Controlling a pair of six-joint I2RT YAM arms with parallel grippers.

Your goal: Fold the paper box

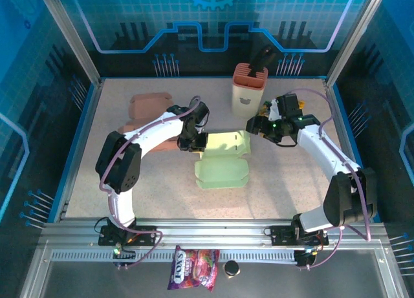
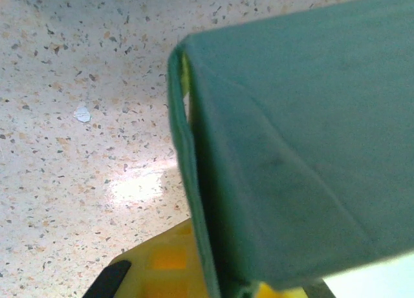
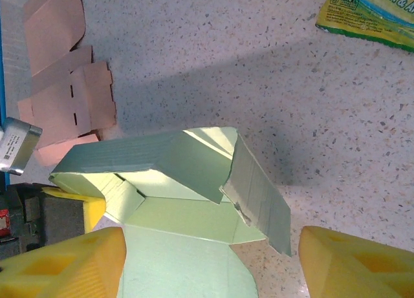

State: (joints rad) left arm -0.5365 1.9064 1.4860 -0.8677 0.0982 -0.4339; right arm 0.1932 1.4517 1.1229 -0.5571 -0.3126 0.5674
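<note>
top external view: pink flat cardboard (image 1: 147, 106) lies far left; next, the left gripper (image 1: 194, 141) is pinched onto the left wall of the half-raised green paper box (image 1: 223, 162), lying mid-scene; the right gripper (image 1: 253, 125) hangs over its right end, fingers (image 3: 61, 266) spread wide apart.

A speckled beige stone-look counter (image 1: 162, 194) is edged by a thin blue border (image 1: 79, 143). Translucent blue wall panels printed with circuit lines (image 1: 213, 20) stand between silver aluminium frame posts (image 1: 70, 36). A slotted aluminium rail (image 1: 213, 232) runs along the near edge. A bright glare patch (image 2: 136, 188) lies on the counter.
</note>
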